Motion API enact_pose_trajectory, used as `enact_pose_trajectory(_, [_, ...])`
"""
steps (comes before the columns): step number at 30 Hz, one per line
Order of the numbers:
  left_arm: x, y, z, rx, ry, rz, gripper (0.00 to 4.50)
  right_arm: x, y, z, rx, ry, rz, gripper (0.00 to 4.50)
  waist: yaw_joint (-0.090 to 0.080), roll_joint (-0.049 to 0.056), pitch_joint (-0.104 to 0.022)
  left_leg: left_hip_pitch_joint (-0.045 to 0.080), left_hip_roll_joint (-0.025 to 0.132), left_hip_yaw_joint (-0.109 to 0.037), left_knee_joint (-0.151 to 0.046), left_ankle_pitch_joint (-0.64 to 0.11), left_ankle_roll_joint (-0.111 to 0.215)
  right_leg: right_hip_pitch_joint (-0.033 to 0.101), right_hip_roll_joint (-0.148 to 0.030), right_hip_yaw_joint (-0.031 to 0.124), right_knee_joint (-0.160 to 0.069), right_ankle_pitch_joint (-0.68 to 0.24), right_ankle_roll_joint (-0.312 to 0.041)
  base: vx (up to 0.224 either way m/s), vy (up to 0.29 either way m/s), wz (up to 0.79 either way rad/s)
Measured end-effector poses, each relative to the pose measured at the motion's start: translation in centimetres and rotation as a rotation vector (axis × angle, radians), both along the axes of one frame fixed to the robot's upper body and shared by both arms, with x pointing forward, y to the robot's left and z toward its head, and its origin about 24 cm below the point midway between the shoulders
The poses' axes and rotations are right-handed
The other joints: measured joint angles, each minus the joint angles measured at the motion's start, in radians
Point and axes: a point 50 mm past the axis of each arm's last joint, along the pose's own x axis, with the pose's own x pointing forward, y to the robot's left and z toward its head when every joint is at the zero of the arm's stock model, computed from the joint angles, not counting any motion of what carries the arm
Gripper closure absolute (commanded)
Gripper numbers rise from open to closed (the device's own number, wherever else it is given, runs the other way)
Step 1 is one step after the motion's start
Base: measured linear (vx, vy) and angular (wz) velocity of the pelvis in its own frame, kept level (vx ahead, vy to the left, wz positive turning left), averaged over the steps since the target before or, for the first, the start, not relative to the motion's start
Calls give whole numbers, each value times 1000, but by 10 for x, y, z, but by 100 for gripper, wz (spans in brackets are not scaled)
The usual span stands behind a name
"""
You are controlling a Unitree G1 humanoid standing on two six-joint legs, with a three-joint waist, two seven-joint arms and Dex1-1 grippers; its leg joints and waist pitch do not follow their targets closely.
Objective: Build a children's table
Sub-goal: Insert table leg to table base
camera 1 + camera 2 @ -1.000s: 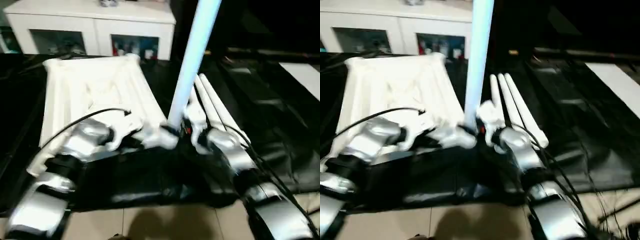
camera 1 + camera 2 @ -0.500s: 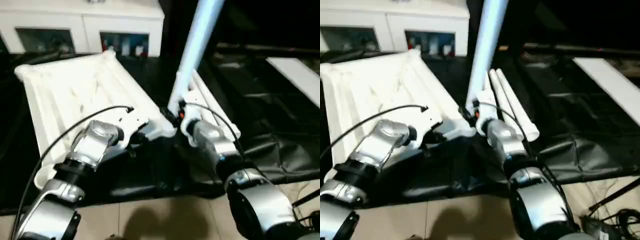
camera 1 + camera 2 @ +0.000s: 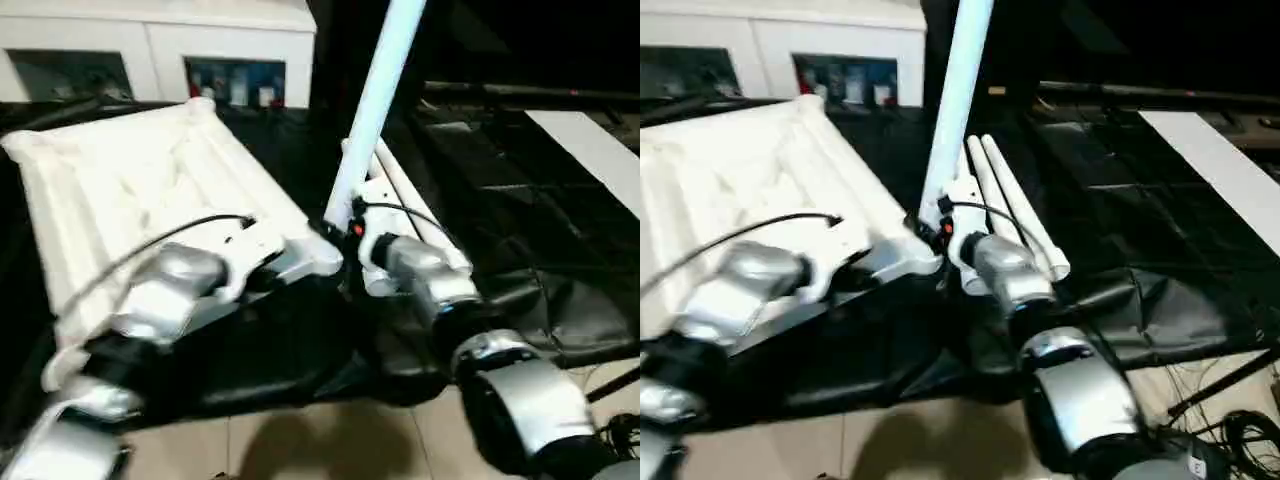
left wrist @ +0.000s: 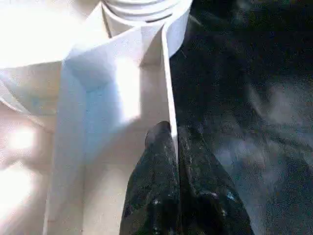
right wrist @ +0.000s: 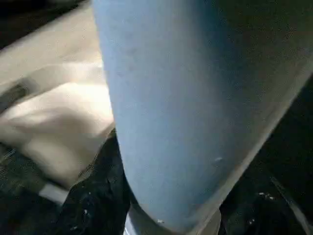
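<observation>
A: Any brand or writing on the parts?

B: None I can read. The tabletop (image 3: 130, 190) is plain white plastic, lying upside down on the black-draped table (image 3: 520, 200), ribbed underside up, long axis running away from the robot and slightly left.

A: And the legs?

B: One leg (image 3: 375, 100) stands nearly upright at the near right corner socket (image 3: 318, 255), leaning a little right at its top. Three spare legs (image 3: 1015, 215) lie side by side just right of it, pointing away.

A: The hands?

B: The right hand (image 3: 352, 232) is clamped round the standing leg's base. The left hand (image 4: 175, 142) is pinched tight on the top's thin rim wall near that socket.
</observation>
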Motion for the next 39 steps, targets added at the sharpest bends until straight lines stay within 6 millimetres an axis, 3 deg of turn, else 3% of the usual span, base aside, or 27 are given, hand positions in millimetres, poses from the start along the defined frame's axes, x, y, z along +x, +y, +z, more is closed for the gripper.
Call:
enact_pose_trajectory(4, [-9,13,8,5,63,-109,450,-11,-6,4,10,9,253,262,6,-3,-3,-5,0,0,-1,-3,10,-3,1,0,1,-8,-11,53,-6,5])
enact_pose_trajectory(11, [-14,15,8,31,98,-189,450,-19,-7,2,-23,10,409,262,18,-9,-6,-4,1,0,3,-5,14,-1,1,1,3,-11,-15,0,0,0])
enact_pose_trajectory(21, [-14,17,5,58,96,-193,450,-25,-2,1,-73,-93,455,262,17,-15,-10,3,2,3,2,-1,6,2,1,3,7,-10,-14,0,0,0])
enact_pose_trajectory(28, [-14,16,4,59,100,-211,450,-31,-3,-4,-94,-150,495,263,21,-24,-16,3,2,3,3,-2,2,2,1,4,7,-10,-14,0,0,0])
enact_pose_trajectory(39, [-14,16,3,53,101,-217,450,-32,-5,-4,-91,-171,511,263,24,-28,-19,3,2,4,3,0,5,2,1,5,9,-10,-14,0,0,0])
